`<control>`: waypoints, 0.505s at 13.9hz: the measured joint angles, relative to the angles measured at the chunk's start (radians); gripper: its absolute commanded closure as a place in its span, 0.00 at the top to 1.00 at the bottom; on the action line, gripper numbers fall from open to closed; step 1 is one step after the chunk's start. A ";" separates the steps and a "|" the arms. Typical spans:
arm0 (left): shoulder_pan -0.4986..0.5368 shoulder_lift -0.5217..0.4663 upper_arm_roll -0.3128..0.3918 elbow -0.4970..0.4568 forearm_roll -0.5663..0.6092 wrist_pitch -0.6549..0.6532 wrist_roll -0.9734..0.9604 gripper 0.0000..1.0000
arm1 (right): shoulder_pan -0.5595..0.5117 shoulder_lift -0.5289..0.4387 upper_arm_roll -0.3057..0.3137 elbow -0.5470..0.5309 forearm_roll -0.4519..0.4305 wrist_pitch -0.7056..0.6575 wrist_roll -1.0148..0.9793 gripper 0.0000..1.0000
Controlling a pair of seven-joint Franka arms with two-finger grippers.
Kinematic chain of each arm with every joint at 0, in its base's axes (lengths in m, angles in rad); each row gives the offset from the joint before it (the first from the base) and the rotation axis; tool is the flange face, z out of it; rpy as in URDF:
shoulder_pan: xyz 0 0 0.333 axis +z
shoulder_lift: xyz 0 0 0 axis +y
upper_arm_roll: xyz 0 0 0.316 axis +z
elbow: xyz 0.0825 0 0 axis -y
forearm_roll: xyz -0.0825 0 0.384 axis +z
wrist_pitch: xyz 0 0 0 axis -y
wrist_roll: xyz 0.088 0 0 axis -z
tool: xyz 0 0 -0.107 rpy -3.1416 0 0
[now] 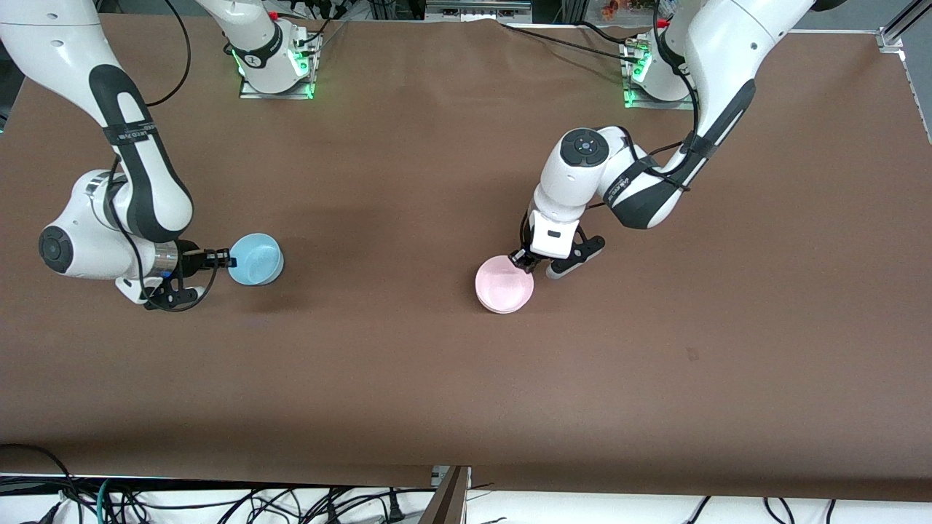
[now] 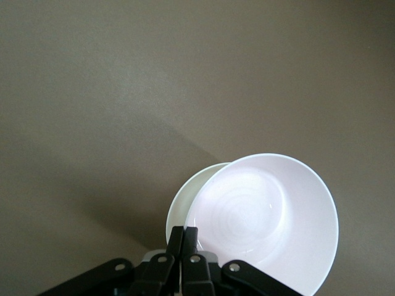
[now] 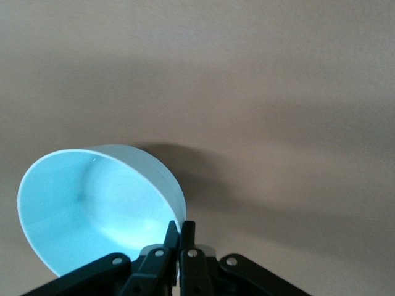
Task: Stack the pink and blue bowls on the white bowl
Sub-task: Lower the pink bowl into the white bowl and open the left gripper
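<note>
Left tool (image 1: 522,260) pinched shut on rim of pale pink round plastic bowl (image 1: 504,284), tilted over white plastic bowl (image 2: 185,206) mid-worktop, apparently for nesting. Right tool (image 1: 222,259) clamped on rim of sky-blue plastic bowl (image 1: 256,258), tipped, toward right arm's end, presumably next for stacking

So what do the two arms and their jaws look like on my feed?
Both arms are glossy white with black joint bands and small printed lettering. Black cables run along them. The left gripper and right gripper are black, with slim two-finger jaws on black brackets fixed by silver screws. Green lights glow at both bases.
</note>
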 measured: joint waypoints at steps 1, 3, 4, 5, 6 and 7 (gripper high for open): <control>-0.040 0.005 0.041 0.007 0.000 0.000 -0.007 0.00 | 0.001 -0.001 0.000 0.027 0.001 -0.032 0.000 0.01; -0.112 0.011 0.108 0.024 0.000 0.000 -0.027 0.00 | 0.008 -0.002 0.003 0.079 0.001 -0.089 0.000 0.01; -0.128 0.016 0.120 0.030 0.000 0.000 -0.033 0.00 | 0.017 -0.002 0.005 0.102 0.002 -0.115 0.000 0.01; -0.135 0.019 0.124 0.035 0.000 0.000 -0.037 0.00 | 0.031 -0.002 0.006 0.124 0.004 -0.139 0.001 0.01; -0.136 0.023 0.125 0.039 0.000 0.000 -0.039 0.00 | 0.046 -0.002 0.006 0.145 0.006 -0.163 0.013 0.01; -0.136 0.026 0.126 0.042 0.000 0.000 -0.040 0.00 | 0.063 -0.002 0.007 0.164 0.008 -0.183 0.042 0.01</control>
